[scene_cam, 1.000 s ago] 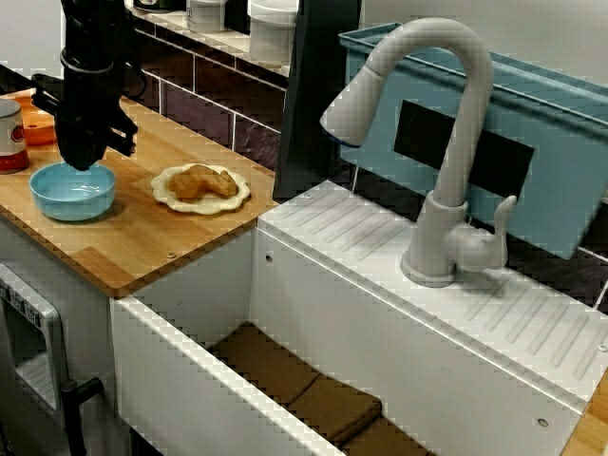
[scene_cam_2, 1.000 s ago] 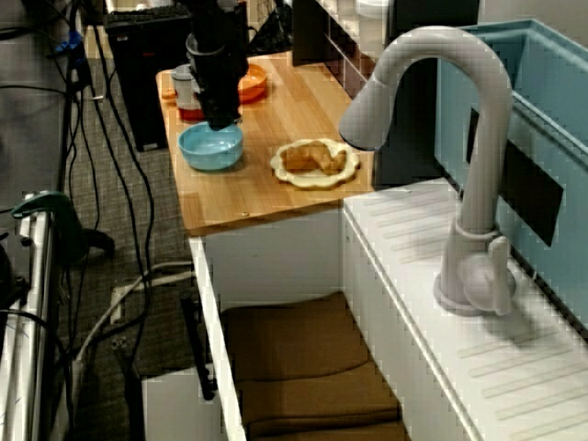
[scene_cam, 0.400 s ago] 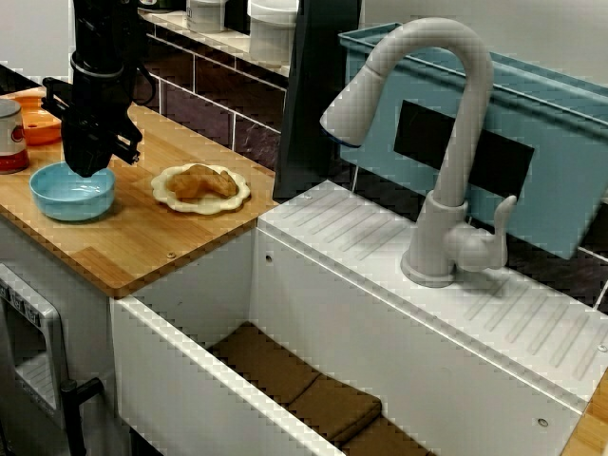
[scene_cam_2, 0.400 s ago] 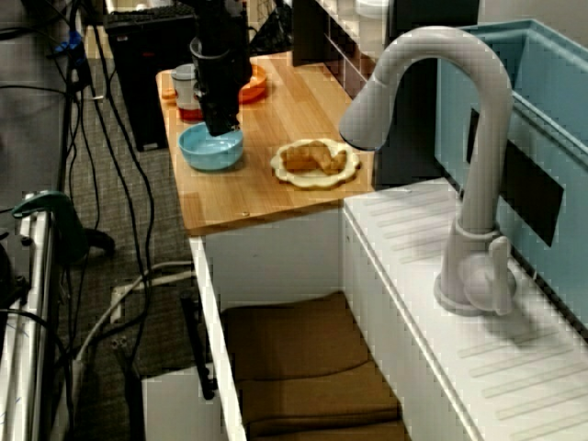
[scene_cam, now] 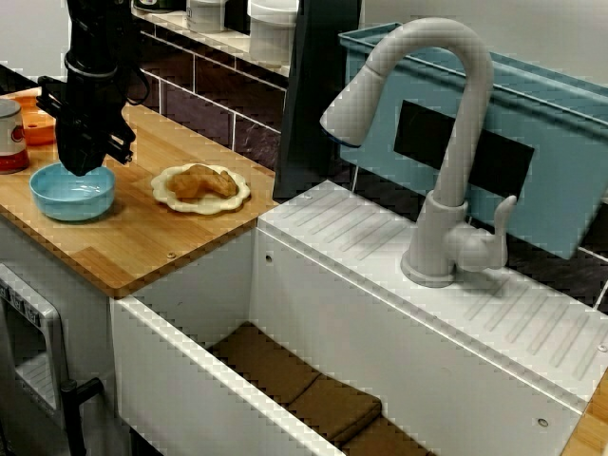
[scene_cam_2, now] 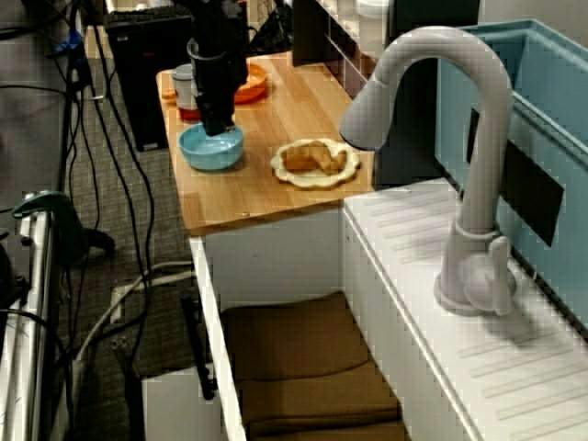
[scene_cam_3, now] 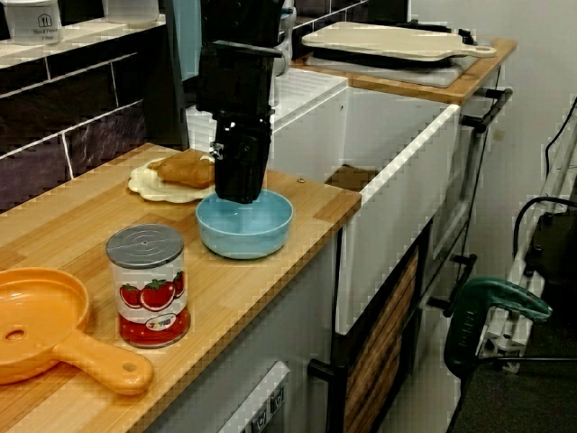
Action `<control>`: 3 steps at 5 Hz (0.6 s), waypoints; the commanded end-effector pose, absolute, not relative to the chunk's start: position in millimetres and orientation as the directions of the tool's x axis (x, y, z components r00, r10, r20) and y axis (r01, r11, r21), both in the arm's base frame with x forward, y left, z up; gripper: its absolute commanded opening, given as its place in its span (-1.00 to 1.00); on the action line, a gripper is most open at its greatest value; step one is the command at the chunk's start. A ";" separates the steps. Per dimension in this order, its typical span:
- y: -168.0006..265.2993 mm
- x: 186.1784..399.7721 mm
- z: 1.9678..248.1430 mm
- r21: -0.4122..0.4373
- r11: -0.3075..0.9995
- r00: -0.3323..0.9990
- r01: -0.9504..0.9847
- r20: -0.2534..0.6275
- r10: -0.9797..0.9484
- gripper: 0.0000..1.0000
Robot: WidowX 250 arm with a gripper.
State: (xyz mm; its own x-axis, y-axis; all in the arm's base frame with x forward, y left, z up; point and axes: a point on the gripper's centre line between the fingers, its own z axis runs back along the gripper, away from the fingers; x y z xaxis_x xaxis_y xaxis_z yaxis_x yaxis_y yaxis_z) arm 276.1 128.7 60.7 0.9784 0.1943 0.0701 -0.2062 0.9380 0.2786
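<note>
Gripper (scene_cam: 81, 169) points down at a tilt over the blue bowl (scene_cam: 73, 192), its tip at or just inside the rim. The views do not agree on which part of the rim, and contact is not clear. How far the fingers are spread cannot be told: they are dark against a dark body, and nothing shows between them.

The bowl sits upright on the wooden desk (scene_cam: 142, 242). A plate of pastry (scene_cam: 200, 187) is just beside it and a tomato can (scene_cam_3: 147, 284) is near; an orange pan (scene_cam_3: 45, 334) lies beyond the can.

Judgement: a good hold here wants one finger inside the wall and one outside. Set them square to the rim and low enough to bite. The bowl looks smooth and light, so close firmly and keep the wrist steady.
</note>
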 end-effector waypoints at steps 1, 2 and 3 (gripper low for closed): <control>136.2 269.0 72.2 0.269 0.936 0.972 -0.226 0.118 0.201 1.00; 139.4 269.8 68.8 0.268 0.932 0.968 -0.243 0.125 0.216 1.00; 139.3 274.1 64.3 0.259 0.931 0.965 -0.257 0.112 0.236 1.00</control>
